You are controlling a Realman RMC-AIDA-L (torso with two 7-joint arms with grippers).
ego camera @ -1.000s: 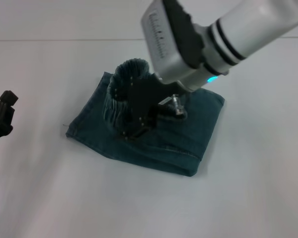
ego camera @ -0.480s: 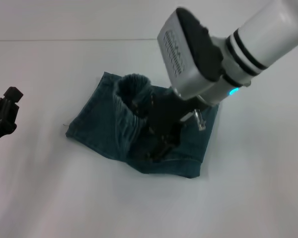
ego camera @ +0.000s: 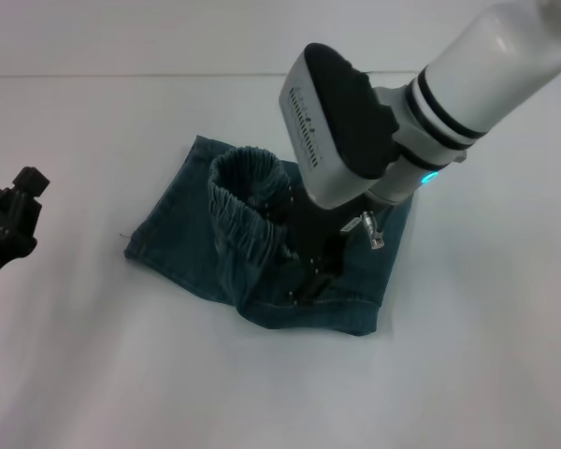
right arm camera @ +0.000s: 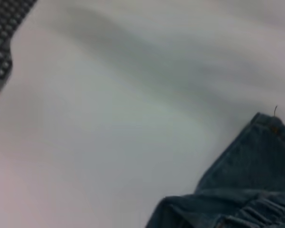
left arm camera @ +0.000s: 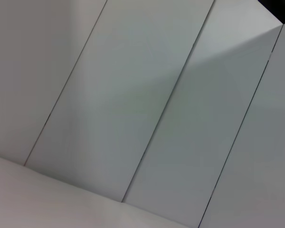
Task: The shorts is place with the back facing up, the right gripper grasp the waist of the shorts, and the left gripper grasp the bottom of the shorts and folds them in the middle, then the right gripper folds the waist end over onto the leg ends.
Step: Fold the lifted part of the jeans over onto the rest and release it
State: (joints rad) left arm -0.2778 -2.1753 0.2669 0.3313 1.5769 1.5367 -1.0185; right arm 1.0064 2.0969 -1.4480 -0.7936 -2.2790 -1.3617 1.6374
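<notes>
Your right gripper has its fingers open above the denim shorts, holding nothing. The final fold looks partway done. Your left gripper is parked at the counter edge; its fingers are closed.

The right gripper and its jaws were mostly hidden behind its own wrist housing, which also covered the middle of the shorts. The left gripper was cut off at the head view's left edge.

Folded denim shorts lie on the white table.
</notes>
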